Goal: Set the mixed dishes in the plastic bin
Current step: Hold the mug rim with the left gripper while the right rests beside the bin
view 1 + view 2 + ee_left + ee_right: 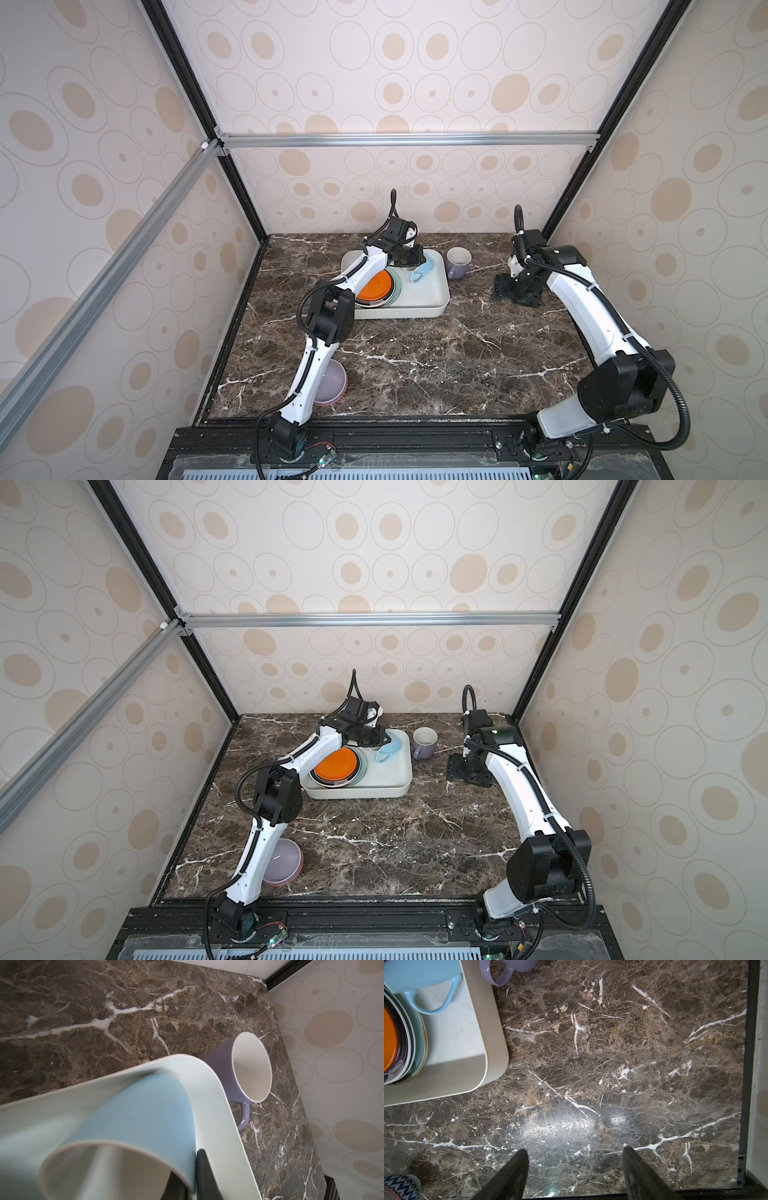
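In both top views the bin (401, 312) (365, 792) sits at the far middle of the desk (415, 365) (374, 845). A stack of plates lies in its left half, with the orange plate (372, 286) (334, 764) on top. The left tool (411, 259) (376, 738) reaches over the bin's far right corner and is closed on the blue mug (422, 272) (386, 752), which is inside the bin's outline; whether it touches the floor I cannot tell. The lavender mug (458, 262) (424, 742) stands upright on the desk just beside the bin's right wall. The bowl (332, 382) (282, 862) is at the near left, partly behind the left arm. The right tool (515, 291) (467, 771) is high over bare desk, right of the lavender mug. The left wrist view shows the blue mug (145, 1109) blurred and tilted, its wall pinched between the tool's fingers (204, 1176), one outside and one inside. The bin's rim (209, 1088) and the lavender mug (249, 1068) lie beyond it. The right wrist view shows the right tool (575, 1150) with jaws wide apart over bare desk, holding nothing, well apart from the bin's corner (496, 1043).
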Action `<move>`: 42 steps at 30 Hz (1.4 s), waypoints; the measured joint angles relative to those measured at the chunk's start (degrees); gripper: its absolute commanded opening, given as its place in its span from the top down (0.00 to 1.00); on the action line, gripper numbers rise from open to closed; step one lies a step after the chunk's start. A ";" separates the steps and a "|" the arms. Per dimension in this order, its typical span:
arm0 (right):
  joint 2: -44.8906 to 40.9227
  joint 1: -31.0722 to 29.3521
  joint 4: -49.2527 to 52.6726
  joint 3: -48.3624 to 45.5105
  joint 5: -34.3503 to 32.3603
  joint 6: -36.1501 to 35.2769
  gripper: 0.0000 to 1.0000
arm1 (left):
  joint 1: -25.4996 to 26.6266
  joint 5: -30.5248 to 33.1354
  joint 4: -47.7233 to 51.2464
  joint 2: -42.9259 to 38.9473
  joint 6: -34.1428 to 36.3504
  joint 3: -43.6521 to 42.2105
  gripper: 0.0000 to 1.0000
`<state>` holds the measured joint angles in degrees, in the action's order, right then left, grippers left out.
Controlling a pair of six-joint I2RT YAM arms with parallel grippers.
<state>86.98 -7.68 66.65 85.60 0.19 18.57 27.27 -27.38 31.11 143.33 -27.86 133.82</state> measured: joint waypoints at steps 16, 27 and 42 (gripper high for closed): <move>-1.90 0.00 -1.86 -5.20 1.09 1.20 0.26 | -0.42 5.16 10.34 0.87 1.90 5.68 0.94; -2.99 0.00 -3.17 -7.93 2.43 1.79 0.26 | -0.52 9.99 14.10 -0.15 4.59 5.79 0.94; -4.96 0.00 -4.09 -11.30 2.95 2.69 0.26 | -0.44 12.17 16.46 -0.17 4.79 5.95 0.72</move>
<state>82.02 -7.68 62.57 74.30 3.14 21.26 26.83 -15.20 47.57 143.15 -23.07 139.76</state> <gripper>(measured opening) 0.743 0.254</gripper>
